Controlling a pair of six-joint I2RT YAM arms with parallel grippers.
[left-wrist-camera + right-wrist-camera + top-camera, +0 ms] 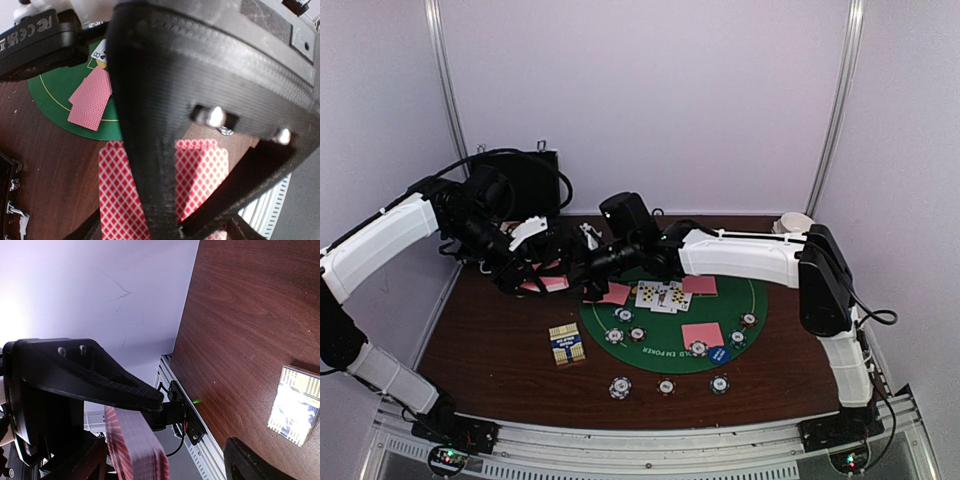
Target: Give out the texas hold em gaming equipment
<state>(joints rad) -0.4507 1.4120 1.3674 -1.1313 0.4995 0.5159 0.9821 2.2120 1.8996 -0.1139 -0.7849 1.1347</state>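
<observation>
over table [490, 345] left, left hand [542, 270] grips card deck [120, 195]; right hand [580, 268] spread.

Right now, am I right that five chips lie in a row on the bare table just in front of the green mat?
Not quite: three chips lie in that row on the bare table in front of the green mat, not five. The top external view shows it.

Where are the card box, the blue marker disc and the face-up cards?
card box [566, 345], top external view, middle of its printed top.
blue marker disc [719, 354], top external view, centre of its face.
face-up cards [660, 295], top external view, middle card of the row.
</observation>
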